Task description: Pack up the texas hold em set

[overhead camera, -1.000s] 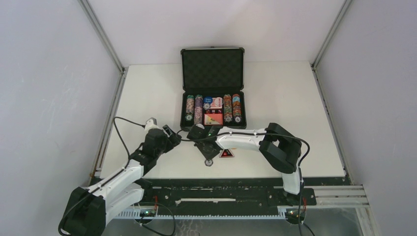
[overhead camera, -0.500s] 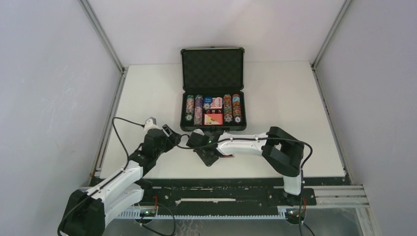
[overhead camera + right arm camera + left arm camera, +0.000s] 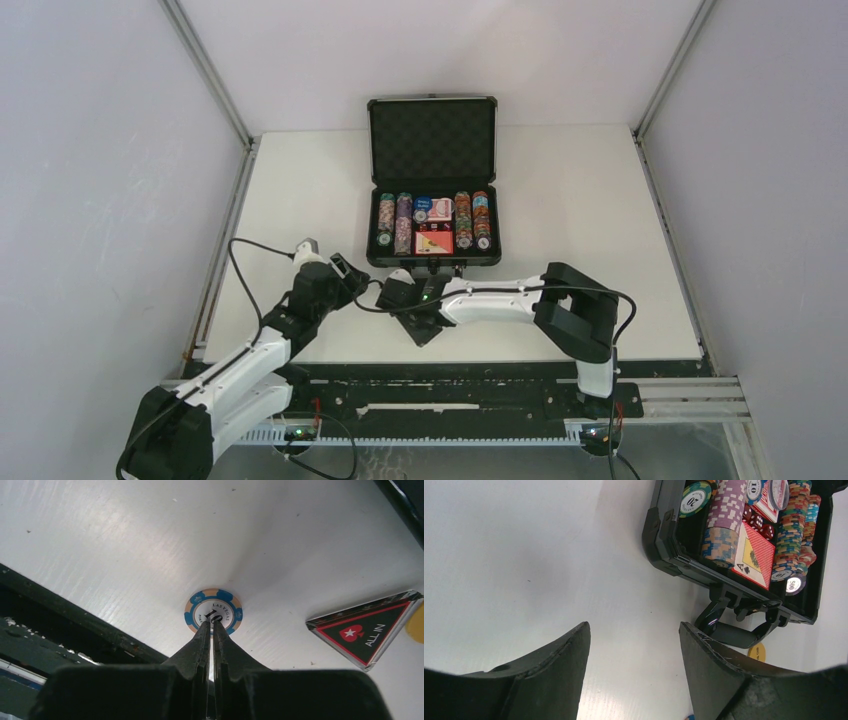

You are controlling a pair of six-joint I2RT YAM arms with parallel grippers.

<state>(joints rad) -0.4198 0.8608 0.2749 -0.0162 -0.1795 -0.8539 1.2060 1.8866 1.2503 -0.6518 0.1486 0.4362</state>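
The black case [image 3: 432, 262] lies open at the table's middle, lid up, holding rows of multicoloured chips [image 3: 728, 510], a red card box [image 3: 755, 555] and red dice [image 3: 760, 526]. A blue "10" chip [image 3: 213, 612] lies flat on the table in front of the case. My right gripper [image 3: 210, 624] is shut, with nothing between its jaws, its tips right over that chip. A black and red "ALL IN" triangle [image 3: 367, 630] lies beside it. My left gripper [image 3: 634, 630] is open and empty over bare table, left of the case's near corner.
A yellow dealer button [image 3: 757, 652] lies by the case handle [image 3: 736, 635]. The right arm [image 3: 500, 290] stretches leftward in front of the case, close to the left gripper [image 3: 345, 272]. The table's near edge and black rail [image 3: 65, 610] are just in front of the blue chip.
My right gripper has swung toward the near edge, now covering the chip and the triangle in the top view. The left arm has barely moved.
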